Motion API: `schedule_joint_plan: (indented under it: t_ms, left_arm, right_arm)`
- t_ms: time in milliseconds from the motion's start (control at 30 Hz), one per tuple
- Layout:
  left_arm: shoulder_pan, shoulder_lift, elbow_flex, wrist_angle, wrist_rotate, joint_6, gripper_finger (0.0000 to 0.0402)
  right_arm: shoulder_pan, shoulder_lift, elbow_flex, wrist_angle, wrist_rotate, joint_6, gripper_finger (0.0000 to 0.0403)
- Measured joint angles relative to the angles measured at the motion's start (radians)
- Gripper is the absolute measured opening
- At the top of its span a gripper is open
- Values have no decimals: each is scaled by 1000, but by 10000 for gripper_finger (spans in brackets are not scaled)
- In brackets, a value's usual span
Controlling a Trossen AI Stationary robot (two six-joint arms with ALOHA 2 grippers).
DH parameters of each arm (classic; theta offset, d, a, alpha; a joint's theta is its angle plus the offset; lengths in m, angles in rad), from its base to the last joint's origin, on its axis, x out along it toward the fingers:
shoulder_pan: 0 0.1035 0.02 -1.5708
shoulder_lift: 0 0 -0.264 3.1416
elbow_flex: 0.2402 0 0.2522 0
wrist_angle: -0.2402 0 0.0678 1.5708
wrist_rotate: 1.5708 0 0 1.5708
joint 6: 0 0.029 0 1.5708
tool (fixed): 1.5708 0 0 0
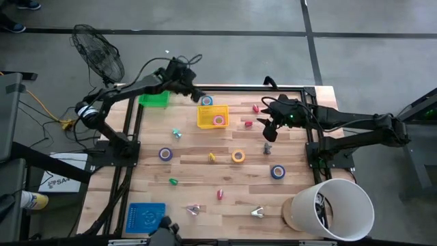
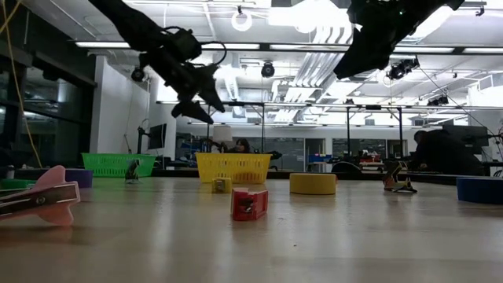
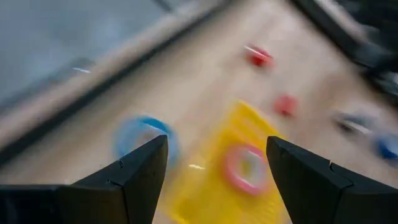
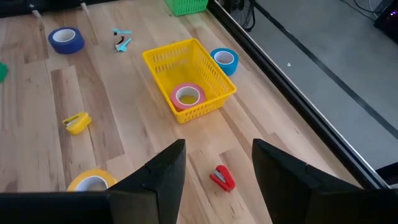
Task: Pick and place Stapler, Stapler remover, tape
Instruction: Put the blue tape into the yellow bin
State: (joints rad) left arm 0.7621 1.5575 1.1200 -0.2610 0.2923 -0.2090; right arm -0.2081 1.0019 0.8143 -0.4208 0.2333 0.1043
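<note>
My left gripper (image 1: 199, 98) (image 3: 217, 143) hangs open and empty above the table's far edge, over a light-blue tape roll (image 1: 206, 101) that lies flat beside the yellow basket (image 1: 205, 123). A pink tape roll (image 4: 188, 96) lies inside that basket. My right gripper (image 1: 268, 133) (image 4: 217, 146) stands open and empty in the air at the table's right. Below it lies a red stapler (image 4: 222, 177). Blue tape rolls (image 1: 164, 154) (image 1: 277, 171), a yellow one (image 1: 237, 156), a yellow stapler (image 4: 76, 122) and a teal stapler remover (image 4: 122, 39) lie flat on the wood.
A green basket (image 1: 153, 100) stands at the far left and a blue one (image 1: 146, 217) at the near left. A white bucket (image 1: 334, 208) is at the near right corner. Small red and green pieces and silver staple removers (image 1: 257, 213) lie scattered near the front.
</note>
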Motion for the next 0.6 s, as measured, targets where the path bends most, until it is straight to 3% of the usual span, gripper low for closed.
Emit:
schedule_joint_plan:
  t_ms: [267,600]
  left_arm:
    - [-6,103,194,-176,-278,84,269]
    - [-10,372,470,-551,-330,-16,269]
  right_arm:
    - [-1,0,0,0,0,0,176]
    - [-1,0,0,-1,-1,-19,176]
